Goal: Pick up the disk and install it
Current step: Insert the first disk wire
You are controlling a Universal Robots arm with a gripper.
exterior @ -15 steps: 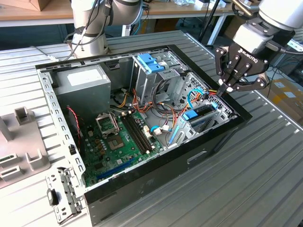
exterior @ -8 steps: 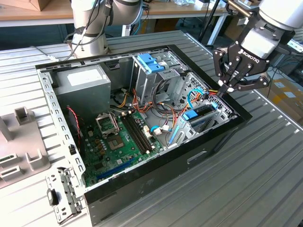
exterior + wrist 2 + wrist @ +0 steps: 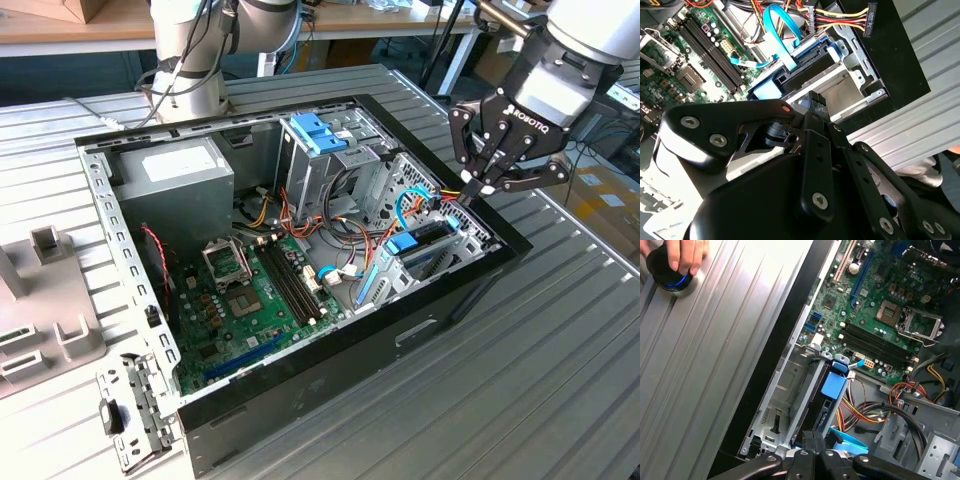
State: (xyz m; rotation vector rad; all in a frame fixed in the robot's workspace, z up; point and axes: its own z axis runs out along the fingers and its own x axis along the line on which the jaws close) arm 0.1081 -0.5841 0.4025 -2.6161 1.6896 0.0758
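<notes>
An open computer case (image 3: 300, 330) is lying on its side on the ribbed metal counter (image 3: 560, 350), and it is holding one green circuit board (image 3: 250, 295), one grey power box (image 3: 175, 175) at about ten o'clock in the exterior view, a tall metal cage with a light-blue top (image 3: 318, 135) at about twelve o'clock, and a drive bay (image 3: 425, 245) at about three o'clock. The disk (image 3: 428, 240) is sitting inside that bay, standing on its edge, with its blue end piece (image 3: 402, 244) facing the board. The gripper (image 3: 478, 185) is hanging just above the bay's outer corner, and its fingers (image 3: 470, 178) are drawn together at the tips, holding nothing. In the first wrist view the disk (image 3: 816, 405) is showing as a dark slab with a blue tab (image 3: 833, 386) beside it, lying next to an empty metal slot (image 3: 785, 390), while a person's hand (image 3: 682, 252) is resting on a round black and blue knob (image 3: 669, 276) on the counter. The second wrist view is showing the bay's bright metal tray (image 3: 840, 87), a flat blue cable (image 3: 782, 30) curling over it, and a black plug (image 3: 870, 20) on red and yellow wires. A loose metal bracket (image 3: 135, 410) is lying on the counter at about seven o'clock in the exterior view, and a pale grey holder (image 3: 45, 300) is standing at nine o'clock.
</notes>
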